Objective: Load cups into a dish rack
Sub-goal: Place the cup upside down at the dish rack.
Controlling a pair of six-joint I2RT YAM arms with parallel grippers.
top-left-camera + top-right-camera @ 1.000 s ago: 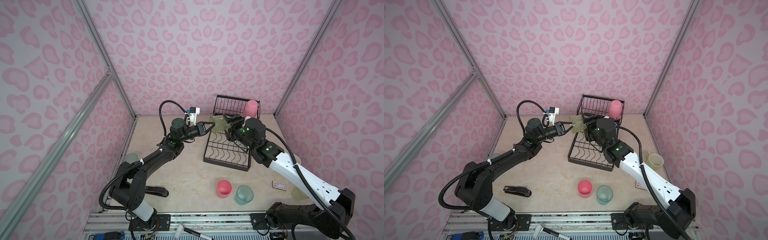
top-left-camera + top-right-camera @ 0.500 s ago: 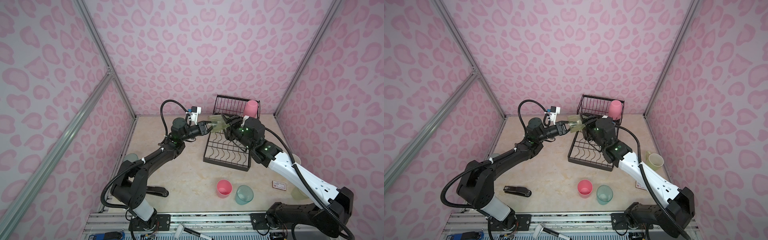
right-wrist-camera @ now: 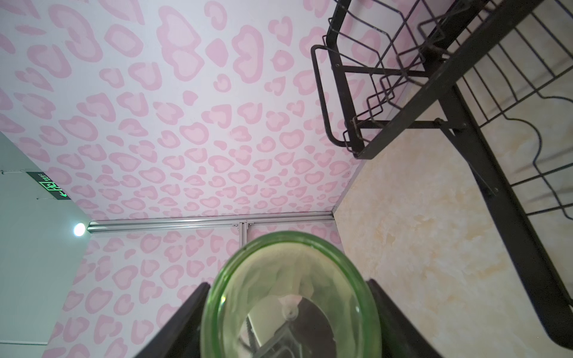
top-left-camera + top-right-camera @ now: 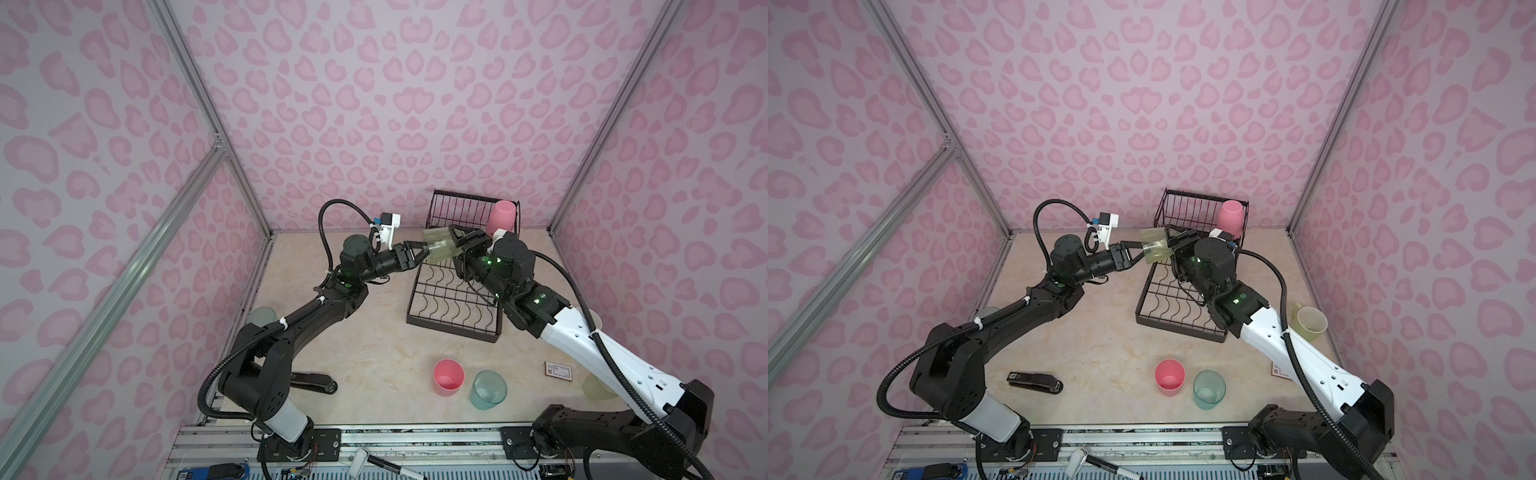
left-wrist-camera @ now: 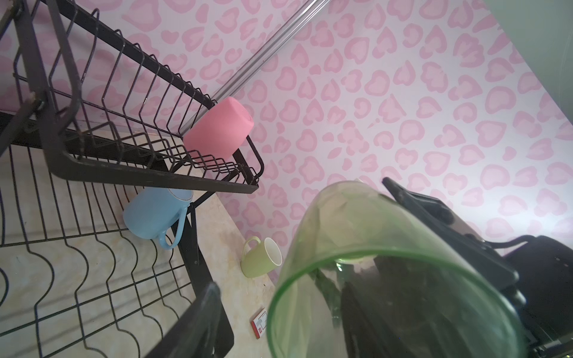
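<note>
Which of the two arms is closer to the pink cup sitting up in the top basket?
Right. The right fingers hold the green cup close to the pink cup; the left fingers are farther off, at the green cup's other end.

Close to your lens, the translucent green tumbler (image 5: 387, 254) hangs with its open mouth toward you. A finger (image 5: 201, 319) of the left gripper (image 5: 269, 291) stands just beside its rim, not touching it. The right gripper (image 5: 375, 235) lies against its far wall. On the dish rack (image 5: 148, 178), 1 pink tumbler (image 5: 218, 130) sits at the upper basket's end, 1 light blue mug (image 5: 152, 214) beneath it. A yellow-green mug (image 5: 260, 257) and a red-and-white card (image 5: 262, 322) lie on the table (image 5: 217, 223) beyond.
</note>
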